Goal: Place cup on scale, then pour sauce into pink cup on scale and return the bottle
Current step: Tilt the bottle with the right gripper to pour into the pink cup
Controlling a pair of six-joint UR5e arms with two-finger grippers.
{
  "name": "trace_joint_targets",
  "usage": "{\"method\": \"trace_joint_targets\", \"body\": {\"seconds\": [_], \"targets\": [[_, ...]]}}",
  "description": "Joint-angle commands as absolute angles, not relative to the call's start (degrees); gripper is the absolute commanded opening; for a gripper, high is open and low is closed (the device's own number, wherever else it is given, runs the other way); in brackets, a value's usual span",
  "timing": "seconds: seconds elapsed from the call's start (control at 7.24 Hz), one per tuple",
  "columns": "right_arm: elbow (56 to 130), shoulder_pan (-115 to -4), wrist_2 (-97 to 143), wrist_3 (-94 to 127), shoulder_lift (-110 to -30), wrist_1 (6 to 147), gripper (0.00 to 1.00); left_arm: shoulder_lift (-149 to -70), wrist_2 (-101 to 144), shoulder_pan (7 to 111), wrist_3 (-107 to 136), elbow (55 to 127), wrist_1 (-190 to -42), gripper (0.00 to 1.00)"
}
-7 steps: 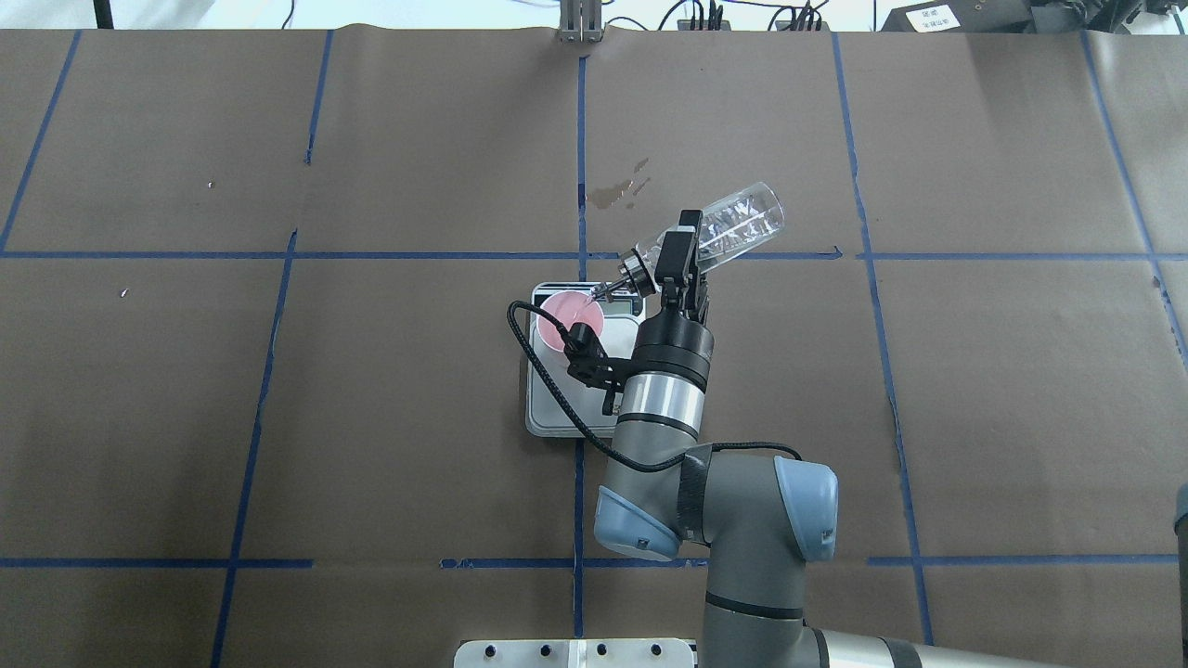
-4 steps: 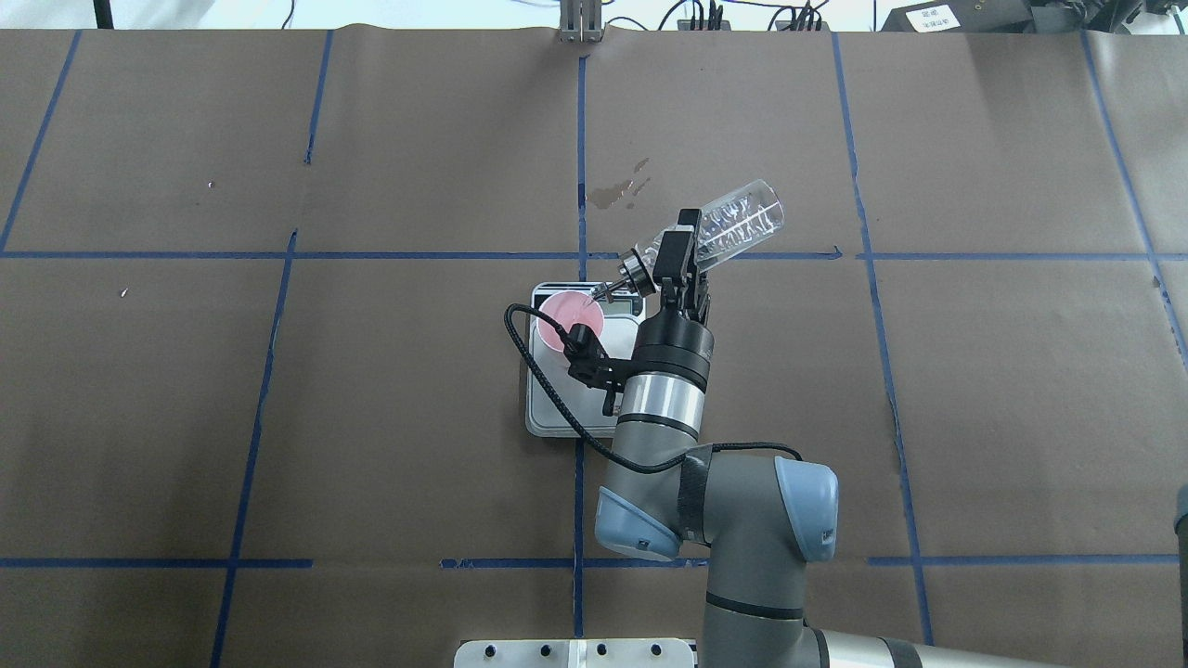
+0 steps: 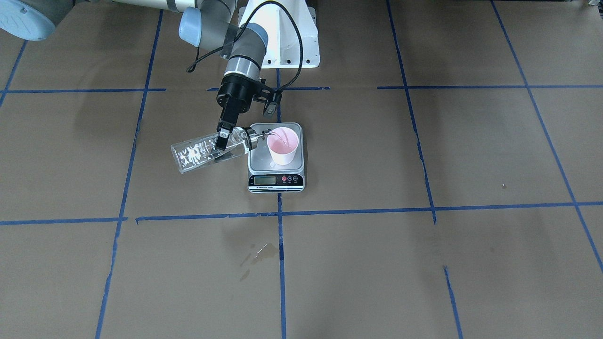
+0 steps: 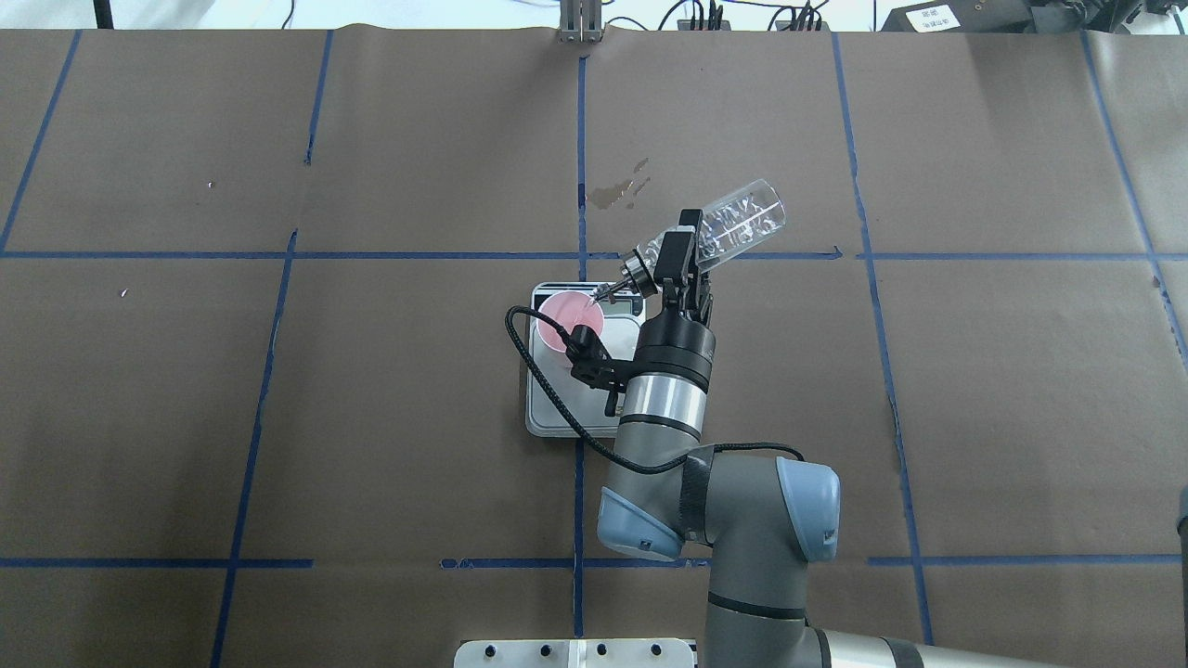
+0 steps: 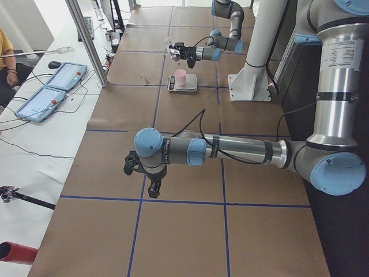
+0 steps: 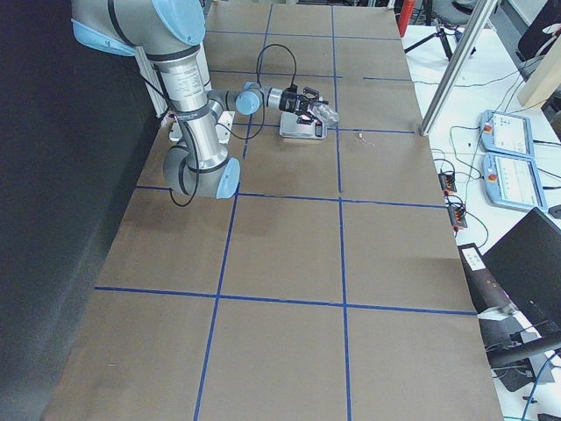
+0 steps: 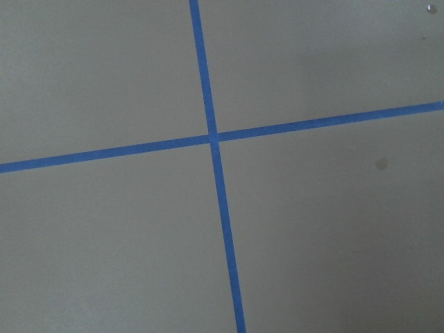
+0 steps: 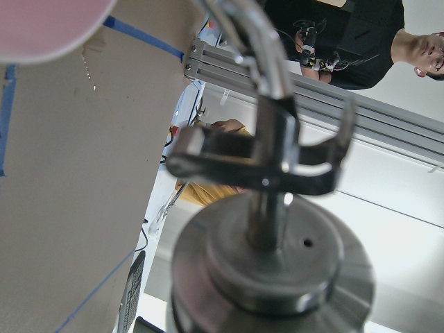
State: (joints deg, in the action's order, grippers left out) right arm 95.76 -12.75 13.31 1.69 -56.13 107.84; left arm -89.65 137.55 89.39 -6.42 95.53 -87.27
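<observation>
Hanging over the brown-papered table [image 5: 98, 173] nearest the left-end camera, the left gripper [image 5: 154, 189] points down; whether its jaws are parted cannot be told. Farther along, the scale [image 3: 275, 181] carries the cup [image 3: 282, 147] upright on its platform. Beyond it the right gripper [image 3: 223, 140] is clamped on the bottle [image 3: 193, 155], tipped almost level, spout over the cup's rim, a thin stream of sauce [image 3: 278, 134] falling inside.

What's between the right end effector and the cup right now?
In the front-facing view, only the metal cap and spout of the bottle, reaching over the rim of the cup.
</observation>
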Motion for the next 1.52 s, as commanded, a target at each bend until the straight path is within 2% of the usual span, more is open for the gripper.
{"method": "trace_joint_targets", "body": {"seconds": [0.0, 0.69, 0.83, 1.24, 1.38], "targets": [[95.8, -12.7, 13.3, 1.0, -56.1, 107.8, 0.0, -89.6, 137.5, 89.4, -6.4, 95.5, -87.3, 1.0], [96.1, -12.8, 13.5, 1.8, -56.1, 107.0, 0.0, -89.6, 137.5, 89.4, -6.4, 95.5, -87.3, 1.0], [96.2, -13.0, 13.8, 1.9, -56.1, 103.4, 0.0, -89.7, 137.5, 89.4, -6.5, 95.5, -87.3, 1.0], [96.0, -13.4, 18.8, 2.0, -61.2, 77.9, 0.0, -89.7, 137.5, 89.4, -6.5, 95.5, -87.3, 1.0], [96.1, -13.4, 20.1, 2.1, -62.0, 74.8, 0.0, -89.7, 137.5, 89.4, -6.5, 95.6, -87.3, 1.0]]}}
